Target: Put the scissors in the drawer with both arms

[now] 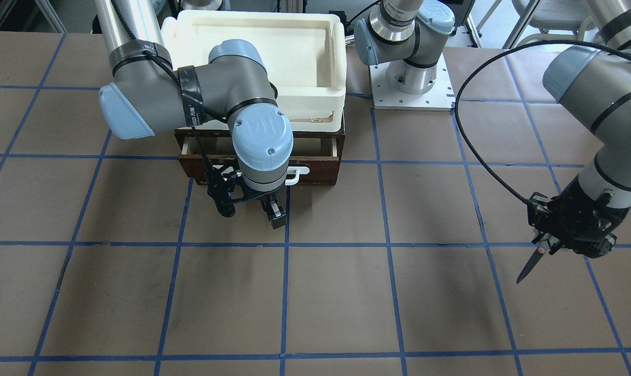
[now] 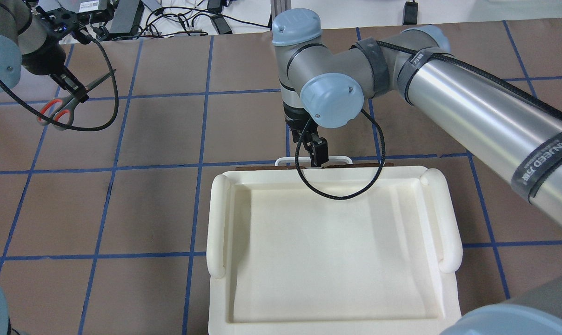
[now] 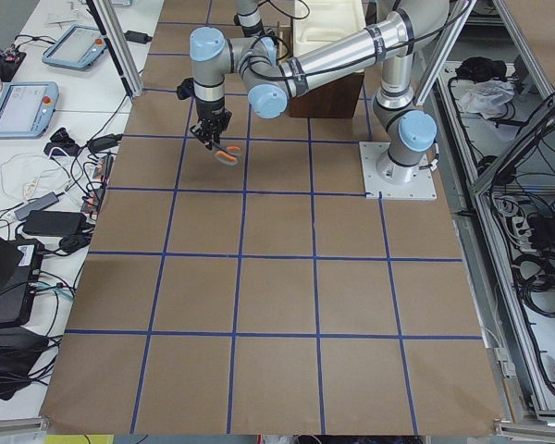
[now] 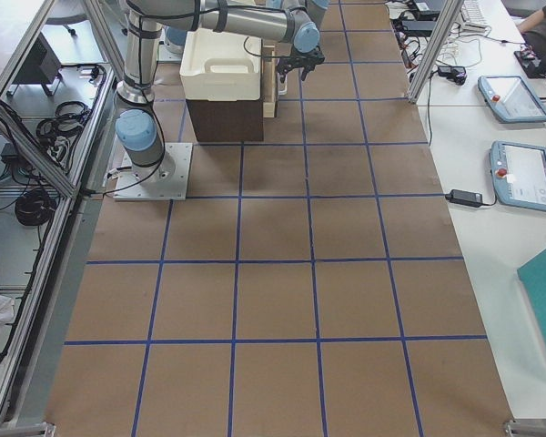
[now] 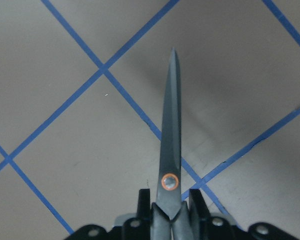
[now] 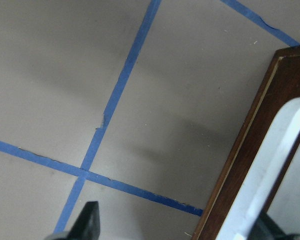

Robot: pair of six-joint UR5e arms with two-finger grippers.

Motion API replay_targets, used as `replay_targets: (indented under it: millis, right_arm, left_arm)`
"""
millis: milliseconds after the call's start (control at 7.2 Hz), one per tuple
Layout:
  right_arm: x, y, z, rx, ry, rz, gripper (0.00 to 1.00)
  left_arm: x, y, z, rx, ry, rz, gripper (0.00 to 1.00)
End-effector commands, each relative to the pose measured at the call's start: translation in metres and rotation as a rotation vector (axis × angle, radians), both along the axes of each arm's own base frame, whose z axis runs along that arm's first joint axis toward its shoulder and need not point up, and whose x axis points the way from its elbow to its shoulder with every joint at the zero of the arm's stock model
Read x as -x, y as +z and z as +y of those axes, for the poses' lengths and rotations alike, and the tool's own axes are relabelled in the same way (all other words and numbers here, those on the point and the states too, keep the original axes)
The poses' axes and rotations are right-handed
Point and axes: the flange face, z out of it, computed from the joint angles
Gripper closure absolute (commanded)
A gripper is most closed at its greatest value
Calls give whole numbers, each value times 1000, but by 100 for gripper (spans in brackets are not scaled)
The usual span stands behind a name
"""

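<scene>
**Left claw gripping the scissors while the right claw is hovering open at the drawer handle**

The left claw [image 5: 171, 212] is clamping the scissors [image 5: 171, 130] just behind the pivot. The closed blades are jutting straight ahead of it, and the orange-lined loops are trailing behind, toward the robot. Gripping this close to the pivot is probably keeping the blades together and the weight balanced. Below this claw the worktop [image 1: 336, 292] is carrying a soft shadow of the blade, so the pair is apparently hanging clear of it. The drawer [image 1: 315, 169] is lying well off to this claw's right, so a long sideways carry is looking necessary.

The right claw [image 2: 317, 151] is hanging with its jaws spread and is holding nothing. The white bar handle [image 6: 277, 165] is lying just beside it, toward one edge of the gap, which is suggesting a line-up for a pull. Beyond the handle, the drawer is showing only a narrow strip of pale interior, seemingly too slim for the scissors. A cream tray [image 2: 218, 223] is sitting on top of the drawer box, so the drawer is likely needing to slide out toward this claw before anything is going in.
</scene>
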Motion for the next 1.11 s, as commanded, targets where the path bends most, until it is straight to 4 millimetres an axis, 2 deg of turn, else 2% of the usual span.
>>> replay_targets:
  millis: [0, 139, 417, 556, 694, 833, 972]
  right_arm:
    - [-3, 2, -16, 21, 8, -9, 0]
    - [-4, 0, -21, 23, 8, -8, 0]
    - [-5, 4, -25, 31, 8, -13, 0]
    - [-5, 4, -29, 35, 6, -15, 0]
    - [-7, 4, -36, 41, 6, -17, 0]
    - [-8, 4, -41, 45, 4, -18, 0]
    - [-7, 5, -43, 48, 1, -19, 0]
  left_arm:
    - [69, 40, 7, 63, 301, 58, 84]
    - [111, 61, 13, 77, 461, 161, 84]
    - [154, 88, 26, 48, 650, 219, 84]
    - [170, 119, 43, 38, 687, 222, 84]
    - [179, 149, 57, 23, 749, 227, 84]
    - [185, 173, 84, -2, 746, 203, 86]
    - [183, 167, 89, -17, 755, 163, 87]
